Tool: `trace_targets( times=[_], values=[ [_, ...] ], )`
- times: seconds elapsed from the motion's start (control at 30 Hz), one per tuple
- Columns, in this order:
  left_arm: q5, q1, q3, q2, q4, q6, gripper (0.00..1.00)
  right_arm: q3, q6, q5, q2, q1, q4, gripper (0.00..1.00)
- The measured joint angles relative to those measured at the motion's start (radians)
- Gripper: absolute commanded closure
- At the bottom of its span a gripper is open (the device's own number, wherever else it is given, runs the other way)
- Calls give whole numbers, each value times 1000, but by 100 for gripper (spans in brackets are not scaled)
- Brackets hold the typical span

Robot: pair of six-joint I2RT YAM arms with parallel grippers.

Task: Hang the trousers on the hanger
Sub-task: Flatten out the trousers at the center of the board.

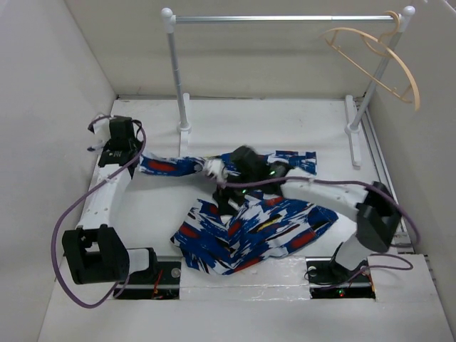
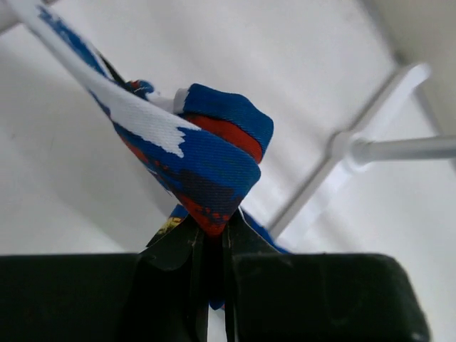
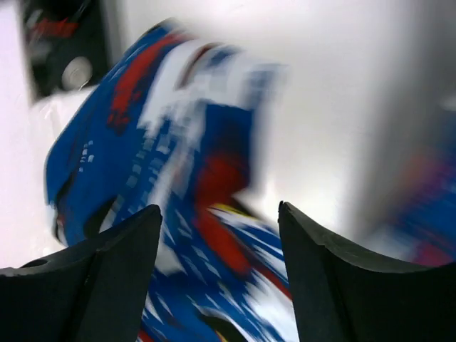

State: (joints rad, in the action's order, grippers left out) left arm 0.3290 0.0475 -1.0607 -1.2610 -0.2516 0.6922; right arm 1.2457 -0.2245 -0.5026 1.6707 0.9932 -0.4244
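Trousers (image 1: 249,228) lie crumpled across the middle of the table (image 1: 285,121), with one leg stretched toward the left of the overhead frame. The left gripper (image 2: 214,239), at the bottom centre of its wrist view, is clamped tight on a fold of the printed cloth. The right gripper (image 3: 219,214) hangs over the heap with its fingers spread wide, gripping nothing; its view is blurred. The hanger (image 1: 388,60) hangs from the right end of the rail (image 1: 285,18) in the upper right, well apart from the cloth.
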Motion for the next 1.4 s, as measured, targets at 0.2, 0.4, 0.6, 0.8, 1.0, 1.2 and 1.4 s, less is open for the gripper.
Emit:
trace_targets(
  times=[0.2,0.4,0.6,0.8,1.0,1.2,1.4],
  values=[
    [-11,0,88,-9,-29,7,100,-71,47,183,-264,-418,55,30],
    [-53,0,128,26,21,17,100,-254,135,381,-286,-759,48,17],
    [-109,0,163,27,36,20,100,-298,211,435,-206,-866,71,16],
    [-142,0,177,30,40,19,100,-349,305,441,-157,-928,133,17],
    [-167,0,196,48,51,19,100,-396,377,304,-80,-990,246,27],
    [-199,0,217,53,65,19,100,-475,452,149,-99,-1080,399,100],
    [-236,-2,229,67,79,19,100,-488,457,135,-234,-1260,392,100]
  ],
)
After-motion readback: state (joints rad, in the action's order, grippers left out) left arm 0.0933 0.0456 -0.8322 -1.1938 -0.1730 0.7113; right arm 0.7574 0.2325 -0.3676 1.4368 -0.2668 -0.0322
